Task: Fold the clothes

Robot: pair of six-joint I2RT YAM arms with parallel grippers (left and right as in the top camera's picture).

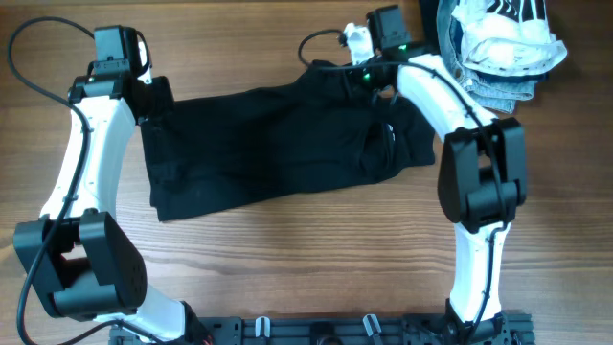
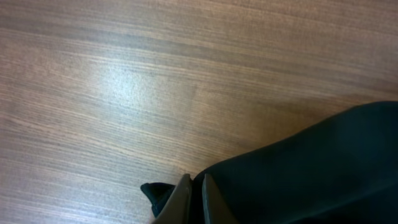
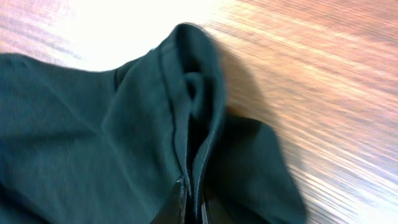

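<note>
**Gripper state.** The left gripper (image 2: 194, 190) is fully closed, with an edge of the black garment (image 1: 268, 144) pinched between its fingers. A small tab of cloth protrudes just beside the left-hand finger. The right gripper (image 3: 189, 198) is likewise fully closed. It clamps a bunched fold with a stitched seam running straight up from the fingertips.

**Step in hand.** Both far corners appear secured, so the grasp phase of a fold is judged complete. No fold line is formed yet.

**Next move.** Raise both grippers together, carry the gripped edge toward the near edge of the garment, and lay it down. Matched height and pace are required, because uneven travel would skew the fold. The right grip sits on gathered fabric, so tension should be taken up gently to avoid slip.

**Garment condition.** Outward from the left gripper the cloth is matte and lifted off the table (image 1: 316, 249), stretching as a wide band toward the right gripper. Near the right gripper it is rumpled, with overlapping layers and a sleeve-like flap beyond. No print is visible.

**Surroundings.** Past the right gripper, apart from the garment, lie a denim piece (image 1: 488, 91) and a white striped fabric (image 1: 503, 34).
</note>
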